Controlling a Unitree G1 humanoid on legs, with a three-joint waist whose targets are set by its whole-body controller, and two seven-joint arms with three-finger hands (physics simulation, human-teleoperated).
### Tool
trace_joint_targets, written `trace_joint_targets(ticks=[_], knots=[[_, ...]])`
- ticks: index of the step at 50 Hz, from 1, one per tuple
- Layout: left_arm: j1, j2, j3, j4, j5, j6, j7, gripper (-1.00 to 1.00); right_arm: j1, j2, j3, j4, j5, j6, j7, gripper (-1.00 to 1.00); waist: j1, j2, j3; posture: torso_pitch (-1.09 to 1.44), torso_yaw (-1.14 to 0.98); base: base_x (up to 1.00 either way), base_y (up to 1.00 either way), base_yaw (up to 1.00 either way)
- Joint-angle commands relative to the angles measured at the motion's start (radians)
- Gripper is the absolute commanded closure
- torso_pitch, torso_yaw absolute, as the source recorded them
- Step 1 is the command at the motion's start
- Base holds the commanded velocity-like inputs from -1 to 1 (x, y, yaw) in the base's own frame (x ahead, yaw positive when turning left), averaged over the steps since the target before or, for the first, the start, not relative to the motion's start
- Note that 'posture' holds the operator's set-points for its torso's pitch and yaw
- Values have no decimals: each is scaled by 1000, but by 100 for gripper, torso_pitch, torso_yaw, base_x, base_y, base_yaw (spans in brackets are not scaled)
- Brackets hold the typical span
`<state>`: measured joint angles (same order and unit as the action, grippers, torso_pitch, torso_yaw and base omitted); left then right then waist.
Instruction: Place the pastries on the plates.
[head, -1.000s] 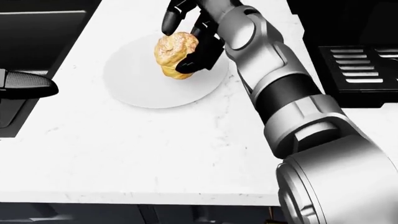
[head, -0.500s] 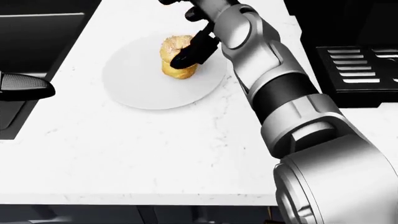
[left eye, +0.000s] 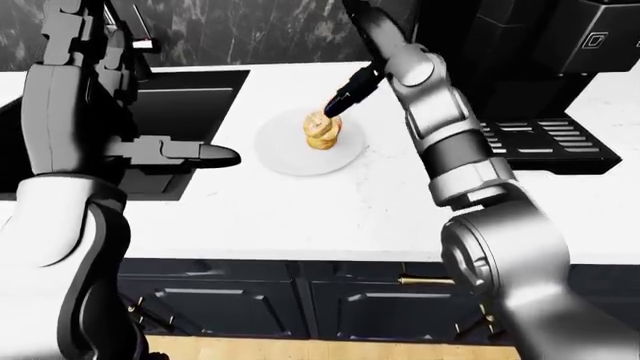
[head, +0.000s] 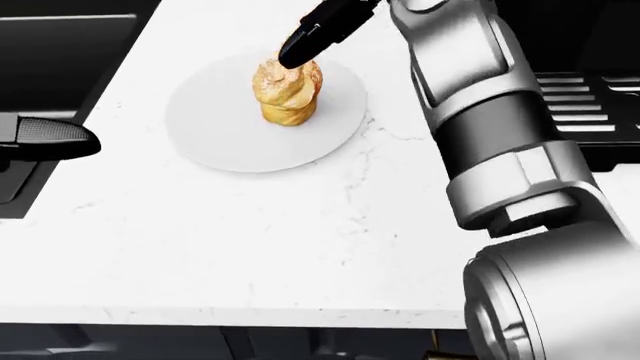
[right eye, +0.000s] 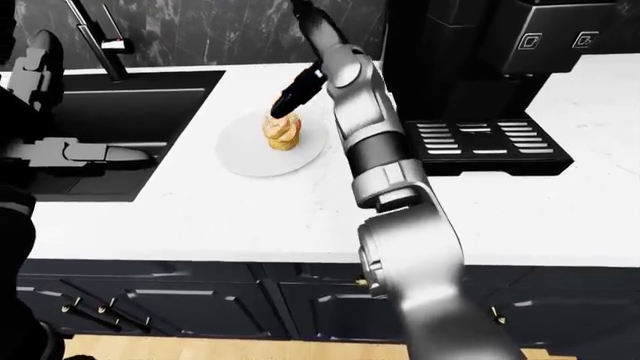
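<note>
Right hand (head: 312, 34) open — fingertip touching pastry (head: 287, 94) on plate (head: 210, 127).

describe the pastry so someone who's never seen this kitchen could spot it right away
Start at the white marble counter between the black sink and the coffee machine. On it lies a round white plate, and the pastry stands upright on that plate. It is the only golden, knobbly thing there, right under the right hand's dark fingertips.
</note>
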<state>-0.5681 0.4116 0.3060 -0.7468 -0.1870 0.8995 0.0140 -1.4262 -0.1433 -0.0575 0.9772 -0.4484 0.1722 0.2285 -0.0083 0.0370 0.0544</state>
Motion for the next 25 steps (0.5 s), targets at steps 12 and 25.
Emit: trace_joint_targets(ticks=[12,25], knots=[[-38,-7,-6,1,18,-30,-12,-100,244,-54,-20,-966,174,589,104,-100,11,-15,-28,0,0,0,0,0],[-63,-38,-32,40,-23,-65,-17,-100,377,-178,-125,-1615,317,1068,2,-100,18,-26,-21,0,0,0,0,0]])
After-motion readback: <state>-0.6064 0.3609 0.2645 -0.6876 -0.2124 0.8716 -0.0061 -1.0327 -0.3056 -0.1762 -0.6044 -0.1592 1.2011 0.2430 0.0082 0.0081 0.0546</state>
